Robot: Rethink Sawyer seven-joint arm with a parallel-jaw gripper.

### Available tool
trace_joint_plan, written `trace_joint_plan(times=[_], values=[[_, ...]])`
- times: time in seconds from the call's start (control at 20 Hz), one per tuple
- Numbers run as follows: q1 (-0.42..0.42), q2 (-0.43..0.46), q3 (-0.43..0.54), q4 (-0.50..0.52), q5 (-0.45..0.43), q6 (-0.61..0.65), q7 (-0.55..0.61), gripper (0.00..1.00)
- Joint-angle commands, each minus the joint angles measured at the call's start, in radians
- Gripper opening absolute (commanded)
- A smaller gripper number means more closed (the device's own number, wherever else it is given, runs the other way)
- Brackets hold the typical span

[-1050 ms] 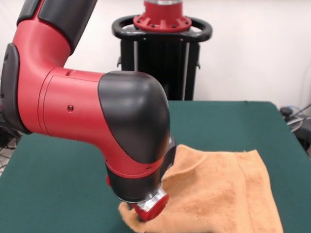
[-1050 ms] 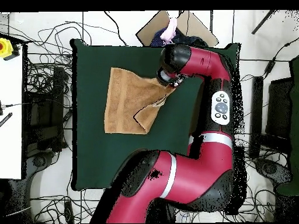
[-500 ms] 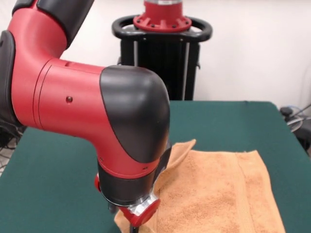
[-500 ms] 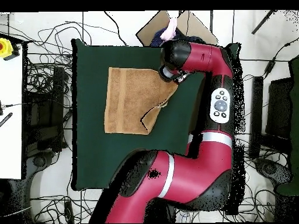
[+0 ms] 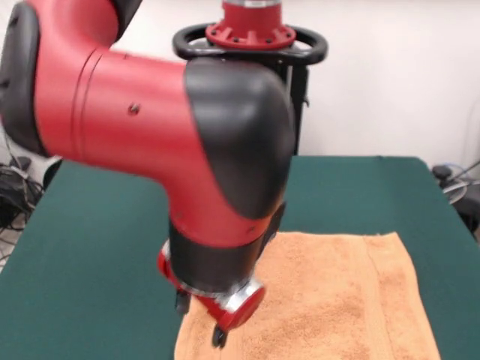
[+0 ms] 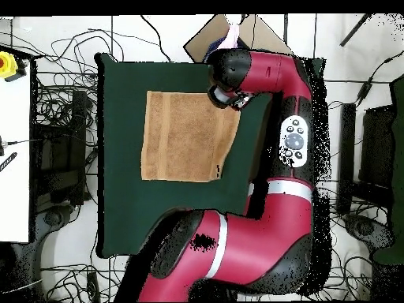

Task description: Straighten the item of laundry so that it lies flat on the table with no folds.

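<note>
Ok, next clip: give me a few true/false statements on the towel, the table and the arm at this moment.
1. The towel lies spread out as a rectangle on the table. True.
2. The towel hangs over the table's edge. False: green top shows around it on all sides in the overhead view.
3. The gripper is over a corner of the towel. True.
4. A large flap is folded across the towel's middle. False: its surface looks flat.
5. The towel is blue. False: it is orange-tan.

Red arm [image 5: 150,112] bent low, jaws showing beneath wrist
</note>
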Motion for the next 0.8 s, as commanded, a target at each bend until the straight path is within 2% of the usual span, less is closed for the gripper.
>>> trace_joint_plan(times=[0.05, 0.55, 0.8], values=[[0.087, -0.189, -0.035, 0.328, -0.005, -0.040, -0.019, 1.00], [0.110, -0.285, -0.033, 0.423, 0.034, 0.051, 0.023, 1.00], [0.120, -0.377, -0.029, 0.601, 0.036, -0.111, 0.015, 1.00]])
